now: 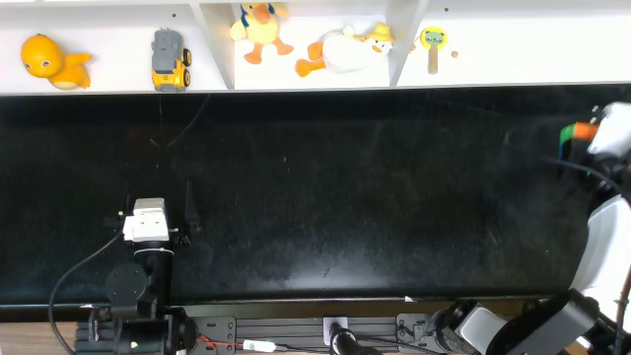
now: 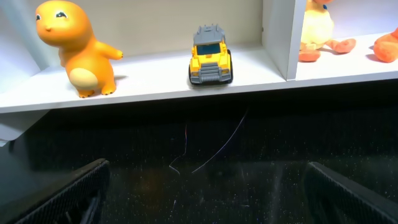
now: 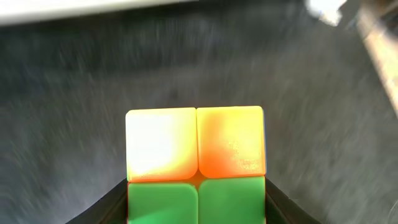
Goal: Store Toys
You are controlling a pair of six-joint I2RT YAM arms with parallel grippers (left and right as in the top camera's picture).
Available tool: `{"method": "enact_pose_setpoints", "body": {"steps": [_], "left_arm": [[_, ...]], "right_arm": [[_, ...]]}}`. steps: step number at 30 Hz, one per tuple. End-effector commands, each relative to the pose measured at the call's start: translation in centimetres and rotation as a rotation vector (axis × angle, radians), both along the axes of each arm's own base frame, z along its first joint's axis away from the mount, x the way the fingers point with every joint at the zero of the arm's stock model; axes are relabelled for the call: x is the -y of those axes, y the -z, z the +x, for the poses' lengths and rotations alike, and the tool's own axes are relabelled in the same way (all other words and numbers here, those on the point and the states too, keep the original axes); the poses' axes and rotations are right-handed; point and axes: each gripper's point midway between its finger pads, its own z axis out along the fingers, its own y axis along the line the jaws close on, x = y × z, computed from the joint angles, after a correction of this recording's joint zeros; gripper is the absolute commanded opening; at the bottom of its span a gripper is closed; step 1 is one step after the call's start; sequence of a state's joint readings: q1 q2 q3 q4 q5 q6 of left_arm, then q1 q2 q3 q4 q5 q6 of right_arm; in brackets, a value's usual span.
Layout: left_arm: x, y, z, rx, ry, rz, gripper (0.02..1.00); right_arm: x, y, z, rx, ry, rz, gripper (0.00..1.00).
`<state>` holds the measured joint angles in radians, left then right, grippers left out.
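Jaws of the right gripper (image 3: 197, 208) are clenched on a cube (image 3: 196, 143), one dark finger pressed against each side, and hold it above the counter (image 1: 345, 197). The cube is smooth, glossy plastic with square tiles split by thin seams. Two orange tiles are on the face away from the jaws, and two green tiles sit between them.

Jaws of the left gripper (image 2: 205, 190) are released and spread wide, gripping nothing, with matte black fingers well above the counter. That counter is black, finely speckled and marked with pale hairline scratches.

Straight ahead of the left jaws runs a flat white shelf (image 2: 155, 81) with upright dividers. In the bay facing them are a rounded orange figure (image 2: 74, 50) and a boxy yellow-and-grey truck (image 2: 210, 56). Past the divider sits a soft plush duck (image 2: 317, 28) with orange feet.
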<state>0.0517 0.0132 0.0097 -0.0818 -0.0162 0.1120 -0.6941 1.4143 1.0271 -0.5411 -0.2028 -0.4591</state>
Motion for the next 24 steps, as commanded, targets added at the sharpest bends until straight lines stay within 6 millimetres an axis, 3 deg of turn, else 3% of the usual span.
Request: {"method": "enact_pose_setpoints", "body": {"steps": [1,11,24], "left_arm": [[0.2,-0.1,0.0,0.006,0.007,0.016,0.998],[0.2,-0.1,0.0,0.006,0.007,0.016,0.998],[0.2,-0.1,0.0,0.006,0.007,0.016,0.996]], "right_arm": [[0.1,-2.9,2.7,0.094,0.074,0.071,0.457],[-0.4,-4.1,9.5,0.09,-0.004,0.055,0.463],[0.3,-3.1,16.1,0.034,-0.022,0.007,0.467]]}}
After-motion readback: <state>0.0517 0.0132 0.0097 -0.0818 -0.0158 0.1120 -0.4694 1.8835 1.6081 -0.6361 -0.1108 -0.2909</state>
